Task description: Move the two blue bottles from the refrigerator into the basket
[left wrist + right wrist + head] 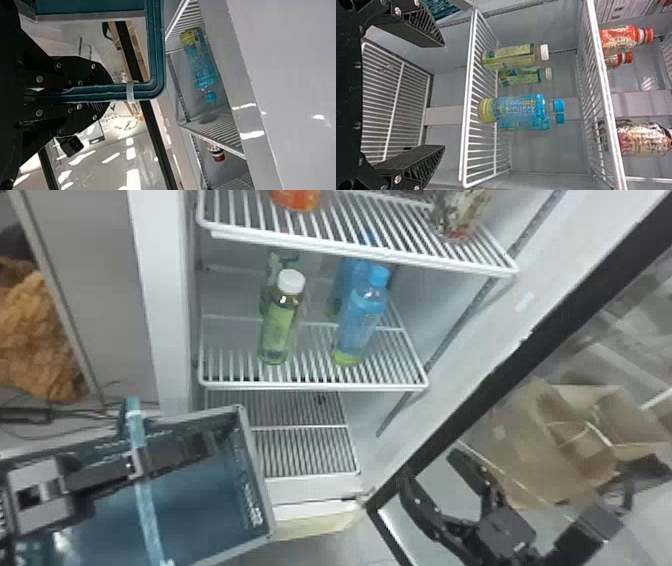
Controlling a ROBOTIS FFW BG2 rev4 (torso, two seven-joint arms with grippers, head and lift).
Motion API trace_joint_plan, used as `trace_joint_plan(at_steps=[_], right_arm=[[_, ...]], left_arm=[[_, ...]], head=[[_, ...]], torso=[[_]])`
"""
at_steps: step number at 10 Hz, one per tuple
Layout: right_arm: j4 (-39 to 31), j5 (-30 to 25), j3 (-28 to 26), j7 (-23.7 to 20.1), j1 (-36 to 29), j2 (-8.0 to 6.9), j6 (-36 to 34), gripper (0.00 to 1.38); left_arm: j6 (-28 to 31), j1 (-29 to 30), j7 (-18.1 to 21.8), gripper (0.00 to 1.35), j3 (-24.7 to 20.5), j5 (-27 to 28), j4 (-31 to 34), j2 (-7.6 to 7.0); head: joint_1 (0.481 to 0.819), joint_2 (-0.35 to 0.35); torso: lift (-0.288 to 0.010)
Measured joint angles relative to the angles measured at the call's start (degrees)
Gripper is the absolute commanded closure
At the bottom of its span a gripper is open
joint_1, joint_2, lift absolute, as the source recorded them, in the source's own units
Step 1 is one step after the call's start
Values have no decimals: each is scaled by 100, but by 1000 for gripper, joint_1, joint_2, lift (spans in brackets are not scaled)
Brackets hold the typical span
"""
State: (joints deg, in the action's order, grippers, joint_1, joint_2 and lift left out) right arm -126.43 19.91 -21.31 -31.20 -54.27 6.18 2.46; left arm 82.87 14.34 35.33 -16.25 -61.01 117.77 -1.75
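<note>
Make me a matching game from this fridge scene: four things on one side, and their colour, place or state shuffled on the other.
1. Front blue bottle
2. Front green bottle
3. Left gripper
4. Right gripper

A. Open, nothing between its fingers
B. White cap
C. Clamped on the basket handle
D. Blue cap

Pairs: 1-D, 2-B, 3-C, 4-A
</note>
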Motion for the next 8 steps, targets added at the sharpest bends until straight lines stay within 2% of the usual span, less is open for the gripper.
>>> trace_joint_plan(at_steps=[5, 8], right_arm=[[743, 41, 435, 19, 1024, 142, 192, 139], [1164, -13, 656, 215, 1654, 183, 272, 139]], left_arm=[[-18, -9, -5, 1188, 0, -1, 0, 9], [-19, -33, -17, 1188, 24, -1, 0, 5]], head=[[695, -350], [695, -350]], torso=[[-216], [-216]])
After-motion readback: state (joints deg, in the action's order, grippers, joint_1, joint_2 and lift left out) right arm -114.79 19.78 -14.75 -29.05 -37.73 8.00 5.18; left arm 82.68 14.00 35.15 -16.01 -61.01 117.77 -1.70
